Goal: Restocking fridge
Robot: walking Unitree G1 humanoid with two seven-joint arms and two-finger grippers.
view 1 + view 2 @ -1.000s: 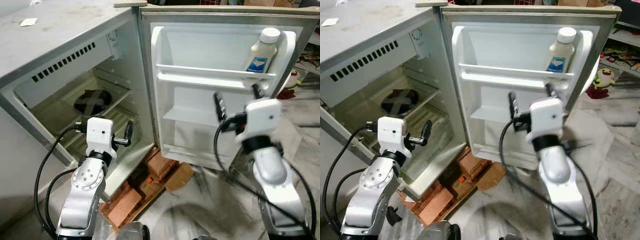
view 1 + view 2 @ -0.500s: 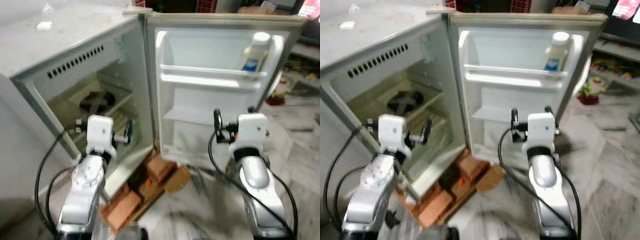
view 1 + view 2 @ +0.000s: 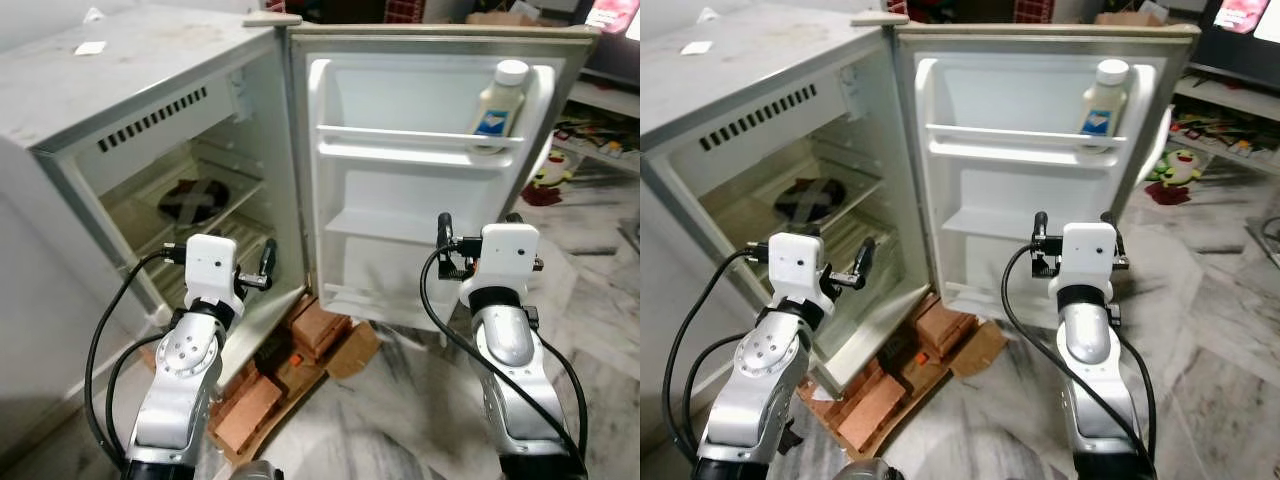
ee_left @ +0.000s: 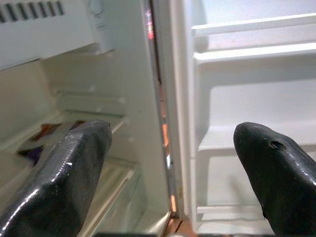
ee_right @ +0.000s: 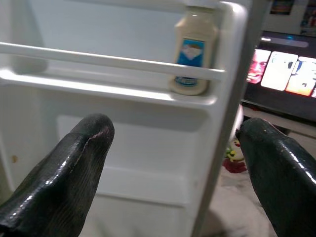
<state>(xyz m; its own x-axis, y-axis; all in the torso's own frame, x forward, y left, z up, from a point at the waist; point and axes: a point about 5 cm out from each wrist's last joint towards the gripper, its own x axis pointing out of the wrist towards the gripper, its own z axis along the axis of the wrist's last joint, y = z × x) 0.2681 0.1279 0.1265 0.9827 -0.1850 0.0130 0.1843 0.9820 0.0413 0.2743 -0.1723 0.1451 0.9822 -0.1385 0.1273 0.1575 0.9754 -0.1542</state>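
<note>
On the door's (image 3: 400,190) top shelf (image 3: 420,150), at its far right end: a white-capped bottle (image 3: 497,102) with a blue label, upright behind the rail. Below it, a bare middle shelf (image 3: 385,228) and bottom ledge. Door swung wide open, hinged beside the fridge (image 3: 150,170) body. Inside the body: a dark round thing (image 3: 192,200) with a pale cross on it, lying on a glass shelf, with wire racks lower down. Under the fridge's front edge: red bricks (image 3: 300,340) and a scrap of cardboard (image 3: 355,352) on a marble floor (image 3: 400,420).

Right gripper (image 5: 173,168) held up before the door's middle shelf, well below the bottle, fingers (image 5: 69,173) spread wide apart with nothing between them. Left gripper (image 4: 168,173) raised near the fridge's lower front edge, facing the hinge line between body and door, fingers (image 4: 64,173) likewise wide apart and holding nothing.

On the fridge top: a small white scrap (image 3: 89,47). Off to the right past the door: a green and red toy (image 3: 1176,164) on the floor and a lit screen (image 5: 281,69).
</note>
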